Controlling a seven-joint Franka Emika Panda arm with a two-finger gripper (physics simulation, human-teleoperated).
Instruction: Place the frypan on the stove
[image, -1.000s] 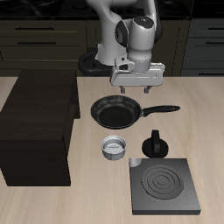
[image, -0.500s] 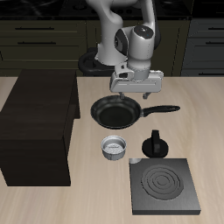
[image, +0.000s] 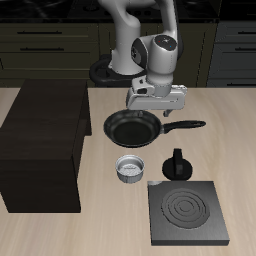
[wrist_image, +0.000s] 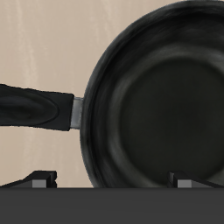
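- Hovering my gripper just above the frypan, over the far rim near where the handle joins the bowl; the fingers are spread wide with nothing between them, and in the wrist view both fingertips show well apart with the frypan filling the space beyond them.
- The frypan rests flat on the table, behind the small metal bowl and beside the dark wooden cabinet; its handle points away from the cabinet.
- The stove sits near the table's front edge, bare, with its black knob between it and the handle.
- My worry: closing on the curved rim rather than the handle may give a weak pinch, and the pan could tilt or slip once lifted.
- Grabbing the handle far out would let the heavy bowl sag.
- Carrying low toward the stove risks clipping the stove's knob or the metal bowl, so I judge a clear lift is needed first.
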